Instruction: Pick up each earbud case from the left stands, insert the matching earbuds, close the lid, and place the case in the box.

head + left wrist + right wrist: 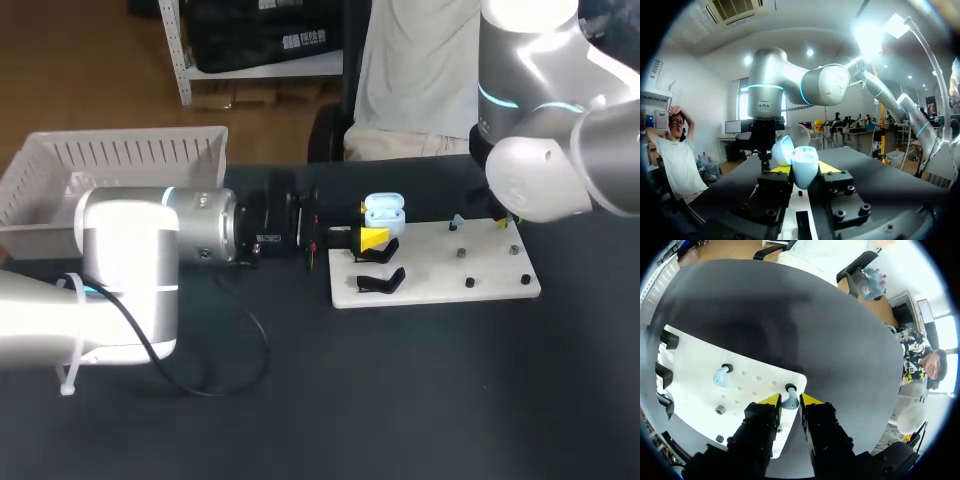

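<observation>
Wide open run of bare desk [430, 400] along the near edge and into the near right corner, a clean lane. The left side is crowded: the left arm [140, 270] lies bulky across the near left, a loose cable [245, 355] loops beside it, and the white basket [120, 150] fills the far left corner. Mid-desk, the white board [440, 285] is busy. The left claw [372, 238] is at its left edge, clamped on the open earbud case [384, 210]. Black stands [383, 282] sit just beside, and short pegs [468, 282] dot the right half. The right arm [550, 170] hangs over the board's far right corner, with the right claw [788, 402] down at an earbud [790, 397]. A second earbud [721, 375] stands apart, open board between.
</observation>
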Robot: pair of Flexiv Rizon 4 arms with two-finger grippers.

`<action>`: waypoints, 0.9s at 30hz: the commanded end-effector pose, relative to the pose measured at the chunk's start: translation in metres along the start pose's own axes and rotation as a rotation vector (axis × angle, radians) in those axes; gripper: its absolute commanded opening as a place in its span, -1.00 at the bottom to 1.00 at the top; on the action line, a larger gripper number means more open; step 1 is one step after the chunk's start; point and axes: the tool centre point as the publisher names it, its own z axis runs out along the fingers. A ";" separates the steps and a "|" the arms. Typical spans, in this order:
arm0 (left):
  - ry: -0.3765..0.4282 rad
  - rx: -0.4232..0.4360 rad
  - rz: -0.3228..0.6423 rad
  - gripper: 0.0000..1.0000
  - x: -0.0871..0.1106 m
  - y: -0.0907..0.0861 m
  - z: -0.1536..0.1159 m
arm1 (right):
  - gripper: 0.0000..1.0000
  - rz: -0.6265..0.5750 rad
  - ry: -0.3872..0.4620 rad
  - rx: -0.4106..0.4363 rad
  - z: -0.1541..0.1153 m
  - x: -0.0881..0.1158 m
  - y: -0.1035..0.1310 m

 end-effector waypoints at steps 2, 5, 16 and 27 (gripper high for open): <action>-0.006 -0.002 0.004 -1.00 0.002 0.000 0.000 | -0.86 0.002 0.005 0.007 0.001 -0.002 0.002; -0.006 -0.002 0.004 -1.00 0.002 0.000 0.000 | -1.00 0.007 0.002 0.016 0.001 -0.002 0.001; -0.006 -0.002 0.004 -1.00 0.002 0.000 0.000 | -1.00 0.066 0.007 0.057 -0.039 0.005 0.000; -0.006 -0.002 0.004 -1.00 0.002 0.000 0.000 | -1.00 0.115 0.030 0.028 -0.131 0.040 0.033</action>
